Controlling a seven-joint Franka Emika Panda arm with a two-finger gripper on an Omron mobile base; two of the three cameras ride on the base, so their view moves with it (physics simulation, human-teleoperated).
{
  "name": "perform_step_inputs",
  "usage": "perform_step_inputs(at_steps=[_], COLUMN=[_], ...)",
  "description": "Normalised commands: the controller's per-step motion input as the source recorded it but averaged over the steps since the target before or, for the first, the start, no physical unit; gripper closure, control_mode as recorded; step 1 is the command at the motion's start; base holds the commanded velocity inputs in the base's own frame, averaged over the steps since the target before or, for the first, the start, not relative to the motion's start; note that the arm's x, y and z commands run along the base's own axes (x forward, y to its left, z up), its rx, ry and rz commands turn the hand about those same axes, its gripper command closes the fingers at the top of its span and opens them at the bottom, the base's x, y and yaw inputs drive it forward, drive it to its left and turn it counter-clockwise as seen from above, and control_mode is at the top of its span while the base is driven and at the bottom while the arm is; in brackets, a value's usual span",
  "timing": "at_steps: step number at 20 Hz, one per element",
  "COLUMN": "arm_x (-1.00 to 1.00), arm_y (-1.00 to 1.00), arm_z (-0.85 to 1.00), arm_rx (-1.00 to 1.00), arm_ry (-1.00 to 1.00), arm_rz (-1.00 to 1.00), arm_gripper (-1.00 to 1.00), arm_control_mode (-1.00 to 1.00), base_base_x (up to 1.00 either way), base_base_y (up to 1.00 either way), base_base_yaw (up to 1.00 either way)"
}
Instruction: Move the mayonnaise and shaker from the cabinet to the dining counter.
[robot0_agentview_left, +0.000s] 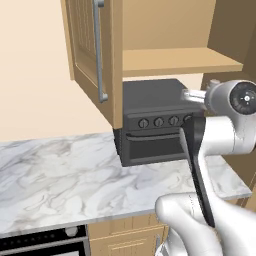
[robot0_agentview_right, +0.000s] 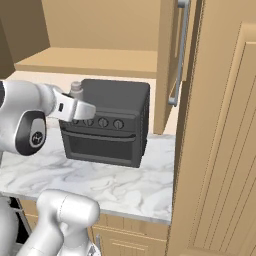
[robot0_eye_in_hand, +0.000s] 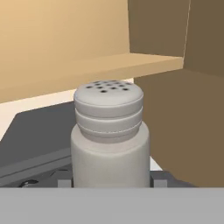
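Shaker (robot0_eye_in_hand: 109, 140), small, pale grey with a perforated round top, sits clamped between my gripper (robot0_eye_in_hand: 109, 183) fingers below the light wooden cabinet (robot0_agentview_left: 175, 60) shelf, in front of the dark grey countertop oven (robot0_agentview_right: 107, 125); a loose grip could drop it during travel.

**Shaker in front of the toaster oven, below the shelf**

The shaker (robot0_eye_in_hand: 109, 138) stands upright between the gripper (robot0_eye_in_hand: 109, 181) fingers, in front of the toaster oven (robot0_agentview_left: 155, 122). The oven sits on the wall counter (robot0_agentview_left: 65, 180), under the cabinet (robot0_agentview_left: 95, 55) shelf (robot0_agentview_left: 180, 61), beside the open door.
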Motion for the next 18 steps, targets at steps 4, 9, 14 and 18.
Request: perform_step_inputs(at_steps=[4, 9, 14, 18], arm_x=[-0.48, -0.46, -0.23, 0.0], arm_y=[0.05, 0.0, 0.0, 0.0], arm_z=[-0.29, -0.29, -0.13, 0.0], arm_rx=[0.0, 0.0, 0.0, 0.0], arm_ry=[0.02, 0.08, 0.1, 0.0], arm_rz=[0.0, 0.0, 0.0, 0.0], arm_gripper=[1.0, 1.0, 1.0, 1.0], arm_control_mode=[-1.0, -1.0, -1.0, -1.0], base_base_x=[0.0, 0.0, 0.0, 0.0], base_base_y=[0.0, 0.0, 0.0, 0.0], base_base_yaw=[0.0, 0.0, 0.0, 0.0])
